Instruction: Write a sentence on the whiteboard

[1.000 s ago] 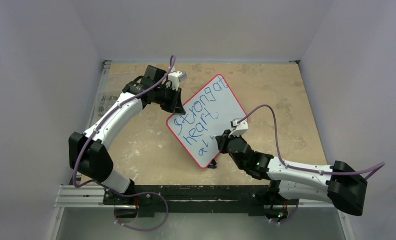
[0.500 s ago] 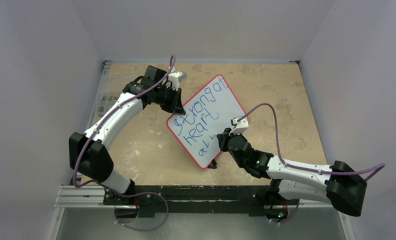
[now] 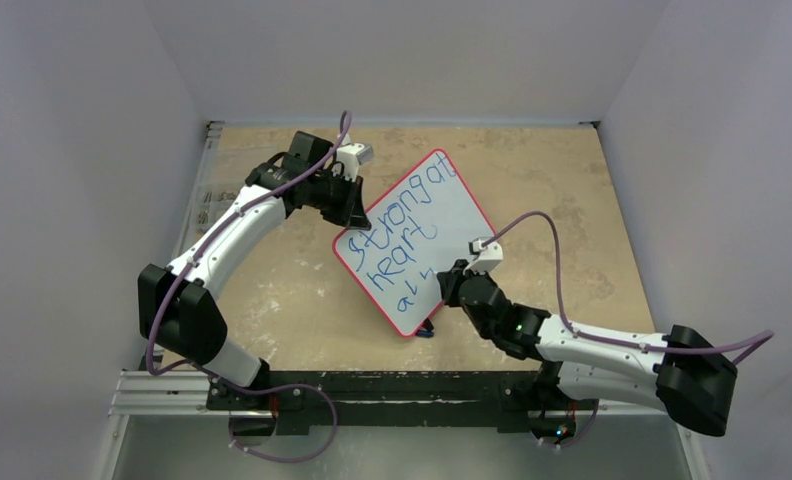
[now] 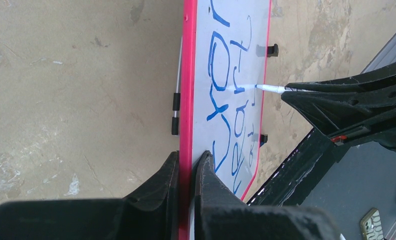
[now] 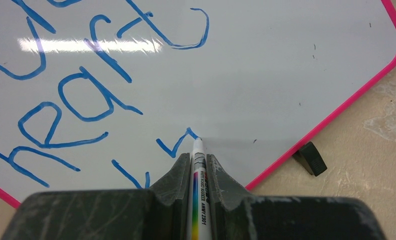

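The whiteboard [image 3: 457,225], white with a red-pink frame, stands tilted on the table as a diamond. Blue letters of the sentence [image 3: 397,235] run in slanted lines; "heart" [image 5: 76,102] reads clearly, with short strokes of a third line below it. My left gripper [image 3: 350,205] is shut on the board's far-left frame edge [image 4: 187,100], one finger on each face. My right gripper [image 3: 452,283] is shut on a white marker [image 5: 198,200]. The marker's tip [image 5: 197,142] touches the board at the end of a fresh blue zigzag stroke.
Two small black feet [image 5: 310,157] [image 4: 272,50] stick out from the board's frame. A small dark object [image 3: 427,330] lies under the board's near corner. Tan tabletop [image 3: 562,200] surrounds the board, with walls on three sides and a metal rail [image 3: 172,385] at the near edge.
My right gripper has slid a little to the right and nearer with the marker, lengthening the third line's stroke. The left gripper and the board have stayed put.
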You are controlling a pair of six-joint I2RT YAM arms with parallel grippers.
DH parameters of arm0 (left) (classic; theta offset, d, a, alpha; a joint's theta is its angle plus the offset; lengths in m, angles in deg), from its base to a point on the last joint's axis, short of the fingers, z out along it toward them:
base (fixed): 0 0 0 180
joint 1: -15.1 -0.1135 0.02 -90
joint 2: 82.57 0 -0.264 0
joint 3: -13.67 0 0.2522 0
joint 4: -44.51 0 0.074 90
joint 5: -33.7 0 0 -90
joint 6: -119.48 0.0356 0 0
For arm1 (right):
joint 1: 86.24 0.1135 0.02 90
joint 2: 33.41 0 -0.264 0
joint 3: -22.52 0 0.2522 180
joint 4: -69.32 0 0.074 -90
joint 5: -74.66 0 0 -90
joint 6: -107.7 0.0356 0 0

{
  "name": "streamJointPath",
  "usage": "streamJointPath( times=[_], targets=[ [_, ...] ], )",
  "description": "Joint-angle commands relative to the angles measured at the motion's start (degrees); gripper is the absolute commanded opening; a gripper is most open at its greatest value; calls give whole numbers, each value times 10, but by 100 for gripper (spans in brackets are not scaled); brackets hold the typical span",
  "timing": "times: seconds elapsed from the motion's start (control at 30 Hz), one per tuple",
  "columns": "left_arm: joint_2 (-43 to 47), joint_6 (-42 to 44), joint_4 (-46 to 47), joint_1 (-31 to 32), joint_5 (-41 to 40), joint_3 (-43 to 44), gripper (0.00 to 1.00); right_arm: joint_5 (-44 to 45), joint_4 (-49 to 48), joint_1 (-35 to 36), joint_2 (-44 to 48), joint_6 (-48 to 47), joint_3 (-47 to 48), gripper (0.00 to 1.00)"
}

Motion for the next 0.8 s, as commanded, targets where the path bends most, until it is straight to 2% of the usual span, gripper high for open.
streamJointPath(
  times=[0.0,0.4,0.77],
  targets=[
    [-23,75,-79,-18,-219,-9,0,13,30,-1,-20,-7,25,0],
    [-23,75,-79,-18,-214,-8,0,20,20,-28,-47,-79,94,0],
    [-22,74,-80,-18,-212,-7,0,41,55,-36,36,-68,64,0]
  ],
)
